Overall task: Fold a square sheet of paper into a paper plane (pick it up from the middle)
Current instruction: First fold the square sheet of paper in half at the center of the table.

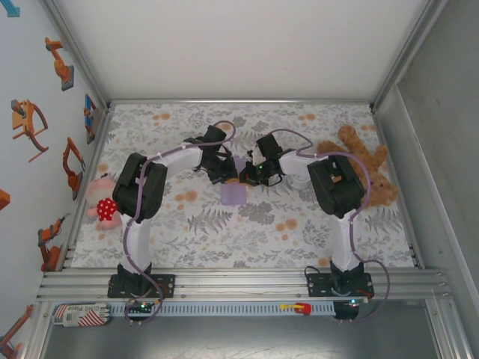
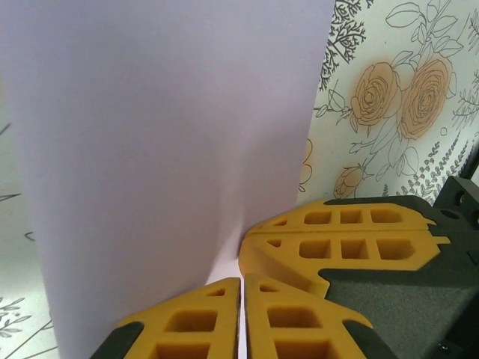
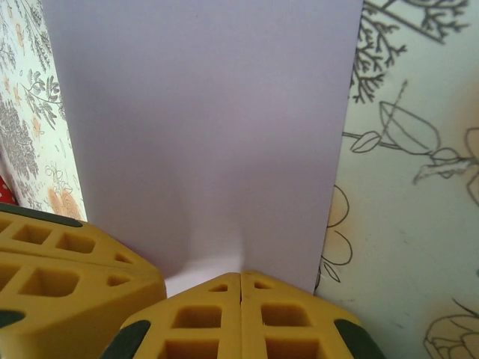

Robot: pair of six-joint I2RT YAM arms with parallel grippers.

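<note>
The square sheet of paper (image 1: 233, 192) lies at the middle of the desk (image 1: 187, 254), between your two arms, and both tools are on it side by side. Your left tool (image 2: 242, 314) is still closing on the sheet's edge. Your right tool (image 3: 239, 314) is clamped on it, just beside. I see no crease yet, so I'd call this the pick-up from the middle. Next you'll likely want an even lift with both wrists together, or the thin paper may buckle or tear. Whether it's off the cloth, I can't tell. Underneath is the flowered tablecloth (image 1: 262, 224), with a teddy bear (image 1: 367, 172) at the right, a pink plush toy (image 1: 101, 202) at the left, and white panels (image 1: 239, 45) around.
</note>
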